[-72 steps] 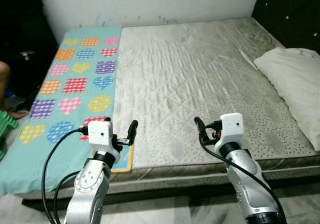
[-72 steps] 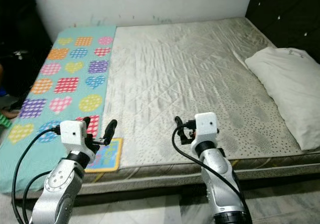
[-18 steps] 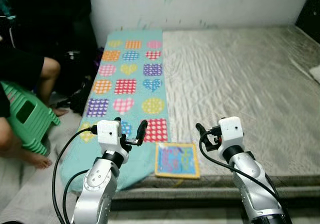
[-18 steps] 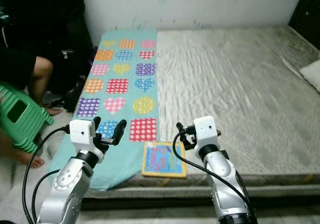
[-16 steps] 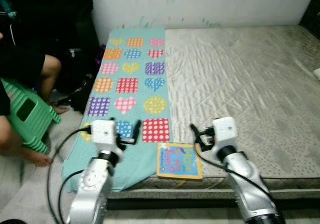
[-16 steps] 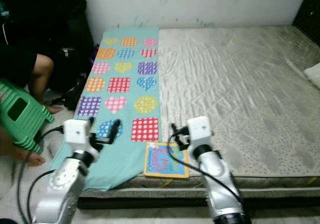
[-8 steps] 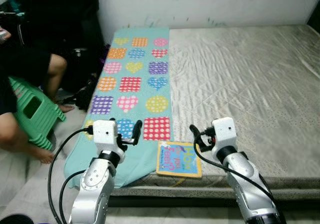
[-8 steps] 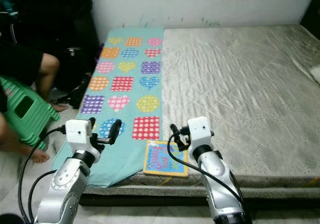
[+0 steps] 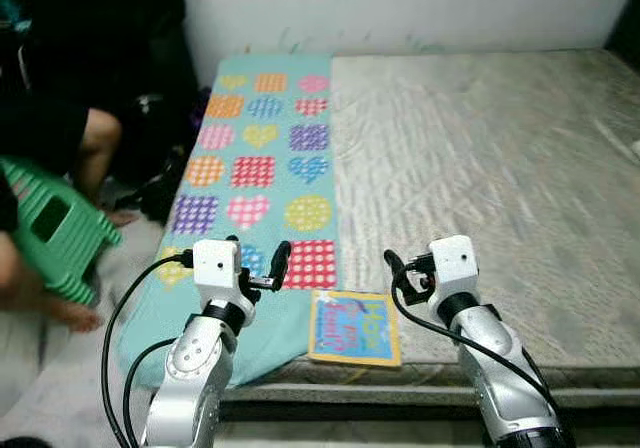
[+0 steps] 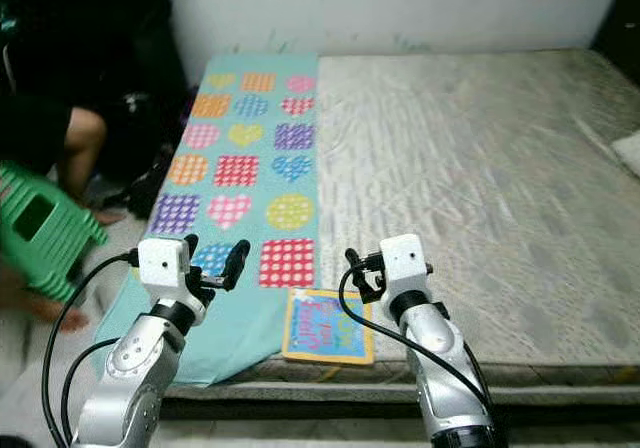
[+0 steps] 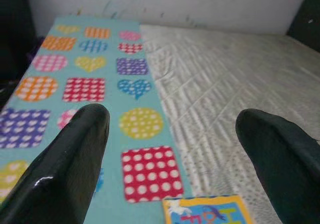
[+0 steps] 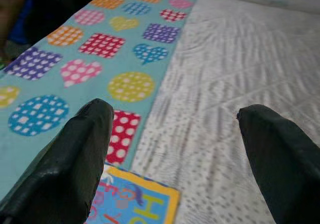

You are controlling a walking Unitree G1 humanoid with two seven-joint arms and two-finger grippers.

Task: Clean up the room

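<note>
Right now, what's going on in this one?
The robot stands at the foot of a bed, both arms raised over its edge and holding nothing. The left gripper and right gripper are open. Between them a colourful book lies flat at the mattress edge, beside a teal mat printed with dotted shapes. A person sits on a green stool to the left.

Creased matt cloth covers the mattress (image 9: 480,168); the fingers (image 11: 70,164) are glossy black (plastic-looking), the stool (image 9: 45,233) smooth plastic
</note>
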